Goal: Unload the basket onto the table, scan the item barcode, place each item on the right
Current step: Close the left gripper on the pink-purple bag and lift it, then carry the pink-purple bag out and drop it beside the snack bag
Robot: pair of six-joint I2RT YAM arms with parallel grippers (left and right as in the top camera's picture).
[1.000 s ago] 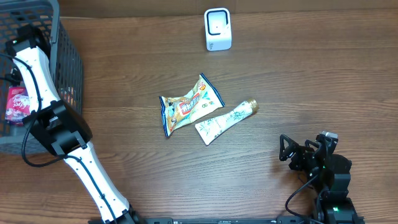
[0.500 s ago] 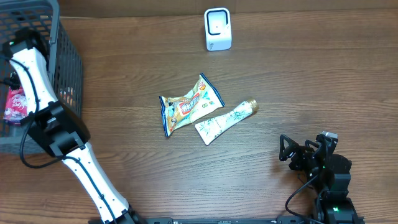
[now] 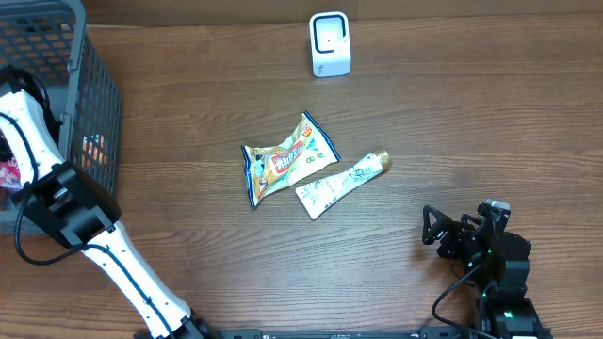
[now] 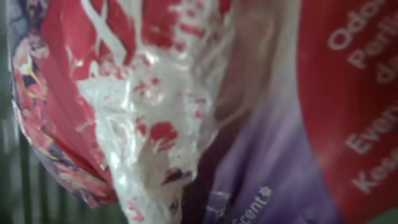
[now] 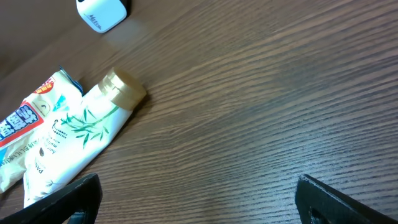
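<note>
My left arm point(image 3: 30, 137) has shifted deeper into the grey mesh basket point(image 3: 99, 104), its claw now pressed together. I'd lift slowly, confirming the red crinkly packet point(image 4: 68, 74) inside follows

Wooden table point(image 3: 471, 113) with basket point(image 3: 99, 104), scanner point(image 3: 330, 44), snack packet point(image 3: 285, 160), tube point(image 3: 339, 185)

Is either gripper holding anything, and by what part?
Nothing in the open right gripper. The left arm has its jaws shut inside the basket, a red packet filling its camera; a hold cannot be confirmed.
</note>
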